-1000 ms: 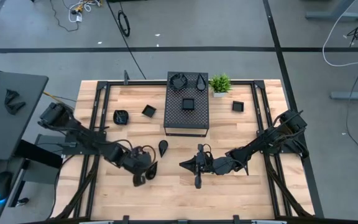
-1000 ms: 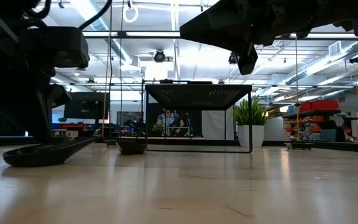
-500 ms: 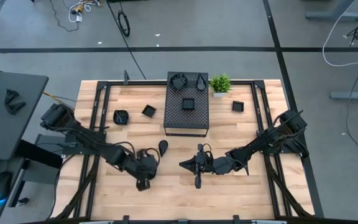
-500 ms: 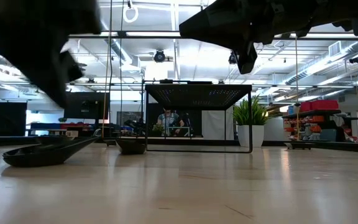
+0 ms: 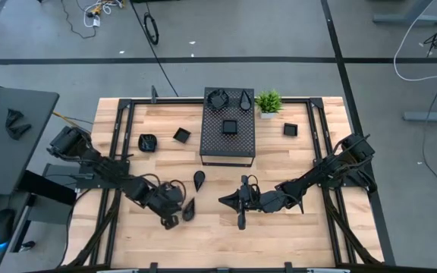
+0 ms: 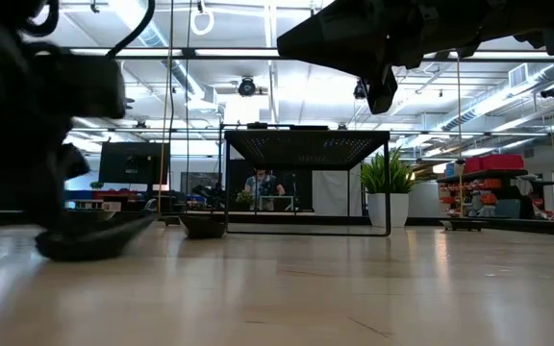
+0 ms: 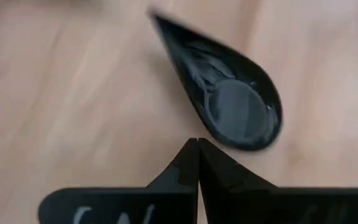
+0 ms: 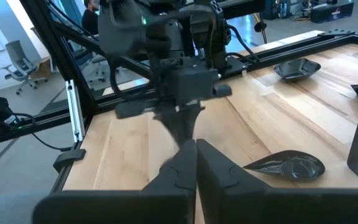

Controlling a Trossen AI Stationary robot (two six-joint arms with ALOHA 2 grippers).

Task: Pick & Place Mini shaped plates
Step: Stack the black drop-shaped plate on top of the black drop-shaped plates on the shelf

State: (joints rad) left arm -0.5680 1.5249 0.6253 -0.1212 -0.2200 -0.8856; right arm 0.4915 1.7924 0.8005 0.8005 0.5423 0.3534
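Note:
Two glossy black teardrop plates lie flat on the wooden table: one (image 5: 189,210) (image 7: 229,99) beside my left gripper (image 5: 174,218) (image 7: 197,144), the other (image 5: 199,180) (image 8: 288,167) a little farther back. My left gripper is shut and points steeply down, its tips at the rim of the nearer plate's round end. My right gripper (image 5: 223,201) (image 8: 196,146) is shut and hangs above mid-table, holding nothing. More small plates (image 5: 230,127) sit on top of the black perforated box (image 5: 227,148). My left gripper's shut fingertips (image 7: 185,163) stand right at the rim of the teardrop plate's round end (image 7: 225,138), coming from above at a slant. I cannot tell whether they touch it. The plate lies flat on the table.
Small black plates lie on the table at the back left (image 5: 149,142) (image 5: 181,135) and back right (image 5: 290,129). A green potted plant (image 5: 268,101) stands beside the box. Black frame rails (image 5: 120,129) run along the table's left and right sides.
My left gripper has risen and swung over the nearer teardrop plate, rolling its wrist. It has then come back down beside the plate's round end. My right arm has kept still.

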